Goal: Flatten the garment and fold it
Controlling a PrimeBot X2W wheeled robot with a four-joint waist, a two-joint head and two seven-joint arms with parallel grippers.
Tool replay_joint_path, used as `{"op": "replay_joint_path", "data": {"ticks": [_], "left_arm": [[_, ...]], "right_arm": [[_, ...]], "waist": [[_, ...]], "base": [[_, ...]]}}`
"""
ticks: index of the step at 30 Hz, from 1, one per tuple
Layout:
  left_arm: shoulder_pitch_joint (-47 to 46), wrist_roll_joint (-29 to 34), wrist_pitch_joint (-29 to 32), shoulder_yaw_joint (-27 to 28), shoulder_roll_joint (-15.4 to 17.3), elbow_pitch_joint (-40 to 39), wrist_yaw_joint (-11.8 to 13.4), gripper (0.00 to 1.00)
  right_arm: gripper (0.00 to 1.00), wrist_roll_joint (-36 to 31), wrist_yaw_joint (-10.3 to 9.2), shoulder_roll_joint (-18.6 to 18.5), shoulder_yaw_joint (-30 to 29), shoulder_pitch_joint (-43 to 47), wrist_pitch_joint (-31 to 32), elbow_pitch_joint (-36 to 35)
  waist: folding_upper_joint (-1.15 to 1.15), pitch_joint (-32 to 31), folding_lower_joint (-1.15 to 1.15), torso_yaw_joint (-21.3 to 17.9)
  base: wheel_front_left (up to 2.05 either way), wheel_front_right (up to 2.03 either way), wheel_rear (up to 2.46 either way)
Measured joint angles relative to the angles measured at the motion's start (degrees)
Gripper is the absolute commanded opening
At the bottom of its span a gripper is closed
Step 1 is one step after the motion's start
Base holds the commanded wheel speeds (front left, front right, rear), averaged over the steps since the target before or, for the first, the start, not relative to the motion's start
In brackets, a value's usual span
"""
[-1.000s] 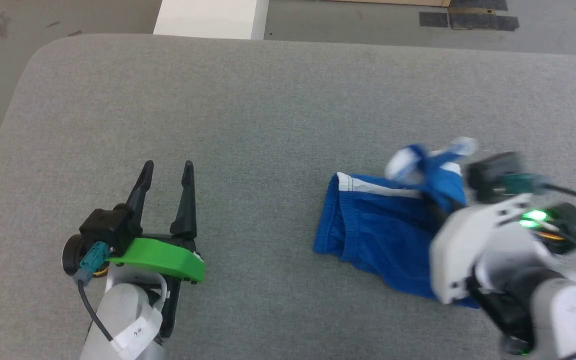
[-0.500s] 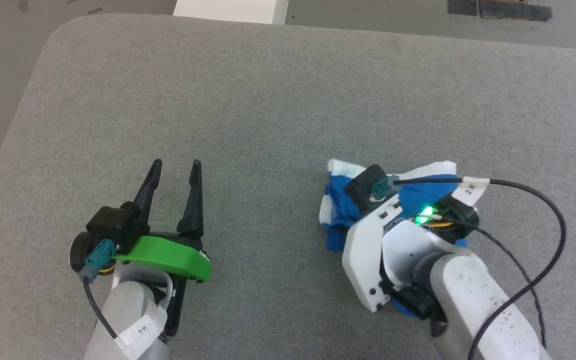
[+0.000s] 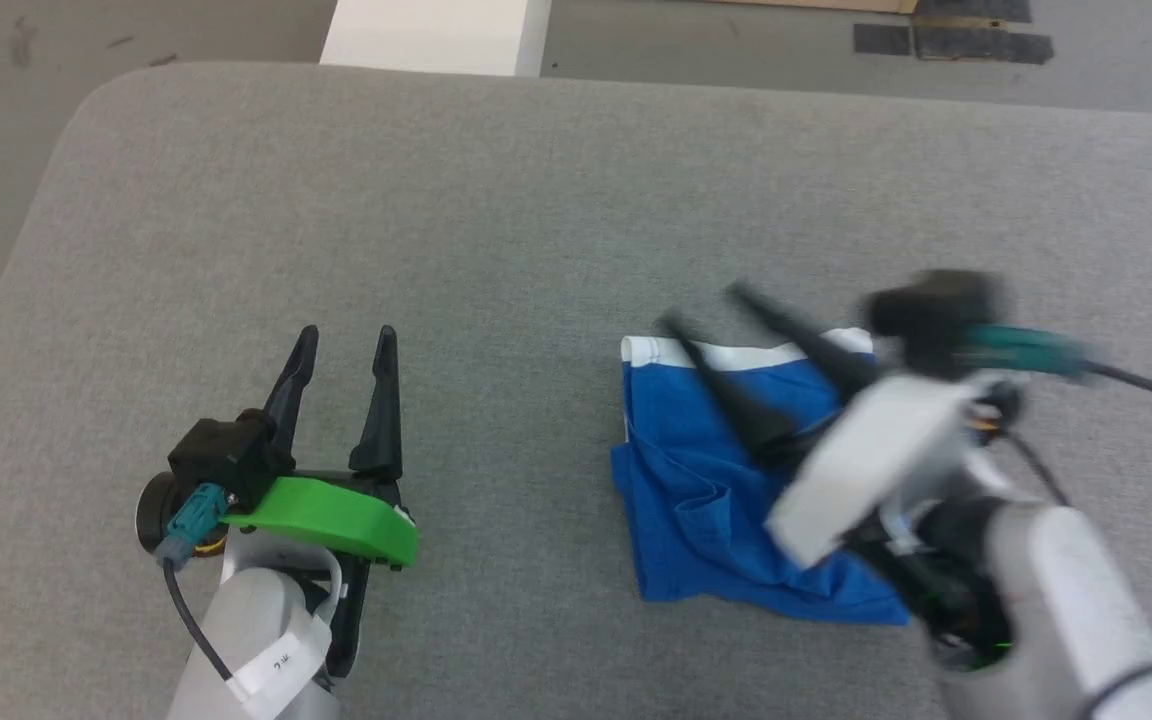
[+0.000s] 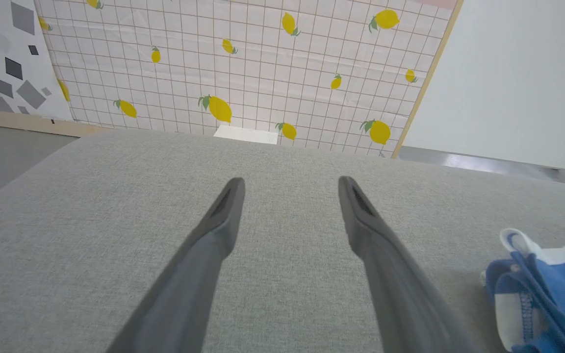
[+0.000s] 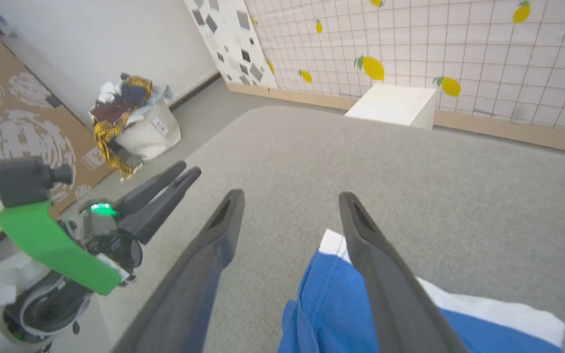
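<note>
Garment: bright blue jersey shorts with a white stripe (image 3: 716, 500), rumpled on the grey fabric-covered table (image 3: 436, 200), right of centre.
Right gripper (image 3: 704, 306): fingers spread, empty, over the shorts, probably to pick an edge.
Left gripper (image 3: 345, 335): spread, well apart, waiting.

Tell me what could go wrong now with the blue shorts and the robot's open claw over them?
1. The shorts lie rumpled, with creases near one corner; folding now might trap wrinkles.
2. The right gripper is open, well above the shorts; it could snag and drag them.
3. The left gripper is open, apart from the shorts, so a one-sided pull may just slide them.
</note>
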Motion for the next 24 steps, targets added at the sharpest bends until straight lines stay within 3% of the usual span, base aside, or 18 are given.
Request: {"op": "replay_joint_path", "data": {"ticks": [5,8,13,24], "left_arm": [[0.53,0.00,0.00,0.01,0.04,-0.09,0.00,1.00],[0.76,0.00,0.00,0.01,0.07,-0.22,0.00,1.00],[0.80,0.01,0.00,0.19,0.09,-0.48,0.00,1.00],[0.78,-0.01,0.00,-0.30,0.19,-0.34,0.00,1.00]], "right_arm": [[1.00,4.38,0.00,0.03,-10.55,5.36,-12.93,-1.26],[1.00,4.07,-0.01,-0.02,-15.74,8.67,-15.75,1.88],[1.00,3.52,-0.01,-0.09,-19.03,11.94,-14.74,8.91],[1.00,6.06,-0.01,-0.03,-14.80,11.95,-5.50,19.25]], "waist": [[0.00,-1.09,0.00,-1.52],[0.00,-1.42,0.00,-2.45],[0.00,-1.27,0.00,-3.33],[0.00,-0.53,0.00,-2.60]], "base": [[0.00,0.00,0.00],[0.00,0.00,0.00],[0.00,0.00,0.00],[0.00,0.00,0.00]]}}
